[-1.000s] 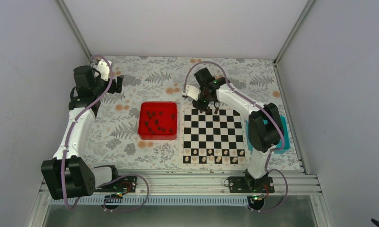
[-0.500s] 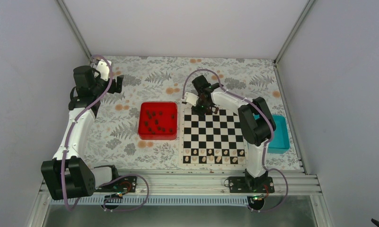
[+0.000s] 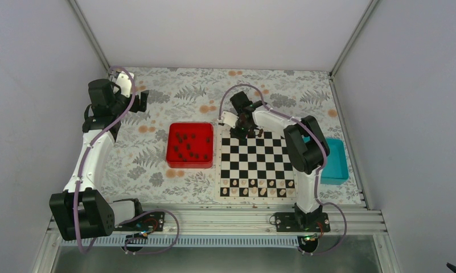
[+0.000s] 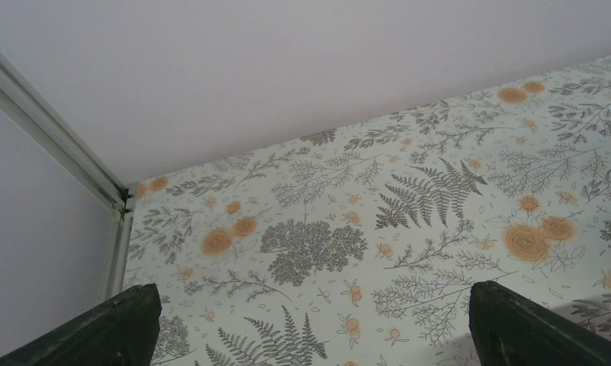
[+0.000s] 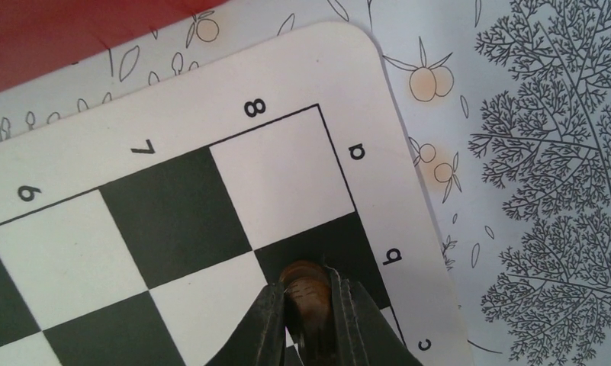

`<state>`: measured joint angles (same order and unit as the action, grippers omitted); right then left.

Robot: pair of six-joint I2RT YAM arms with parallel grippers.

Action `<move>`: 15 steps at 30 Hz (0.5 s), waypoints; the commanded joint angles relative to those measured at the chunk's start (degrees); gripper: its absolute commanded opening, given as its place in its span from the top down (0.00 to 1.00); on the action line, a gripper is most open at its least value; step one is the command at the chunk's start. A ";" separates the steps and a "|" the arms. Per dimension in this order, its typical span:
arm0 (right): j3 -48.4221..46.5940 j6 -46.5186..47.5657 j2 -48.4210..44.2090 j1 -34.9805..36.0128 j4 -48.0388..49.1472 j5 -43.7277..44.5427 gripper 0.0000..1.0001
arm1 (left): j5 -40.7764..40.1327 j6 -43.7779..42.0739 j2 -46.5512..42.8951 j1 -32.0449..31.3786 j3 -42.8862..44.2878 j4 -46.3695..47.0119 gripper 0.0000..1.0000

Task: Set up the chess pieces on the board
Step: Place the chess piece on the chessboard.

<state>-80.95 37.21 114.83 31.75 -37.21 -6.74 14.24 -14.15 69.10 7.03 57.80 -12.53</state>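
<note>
Fingers of the right gripper [image 5: 310,324] pinch one dark chess piece [image 5: 305,284] over a black square at the far left corner of the board [image 5: 302,61], next to the letter b. More dark chess pieces [image 3: 188,147] lie in the red tray [image 3: 171,152] left of the board. Left gripper [image 4: 313,328] hangs spread wide over the floral tabletop [image 4: 409,198].

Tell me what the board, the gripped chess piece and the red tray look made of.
Board: thin card or vinyl, matte; flat printed squares, rounded corner. Chess piece: probably wood, brown, faintly glossy; turned ridges. Red tray: likely plastic; uniform colour, smooth walls.
</note>
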 commanded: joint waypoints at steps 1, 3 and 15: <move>-0.57 -0.42 1.06 -0.44 1.47 1.08 0.94 | 1.06 0.00 -0.64 0.27 -0.41 0.51 0.00; -0.66 -0.55 1.26 -0.53 1.58 1.22 0.94 | 1.05 0.00 -0.55 0.27 -0.32 0.53 0.00; -0.16 -0.35 1.50 -0.56 1.87 1.77 0.75 | 1.49 -0.11 -0.52 0.22 -0.08 0.32 0.00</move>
<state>-81.01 37.08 115.48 31.73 -36.71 -5.93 14.33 -14.15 69.10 7.03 57.80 -12.56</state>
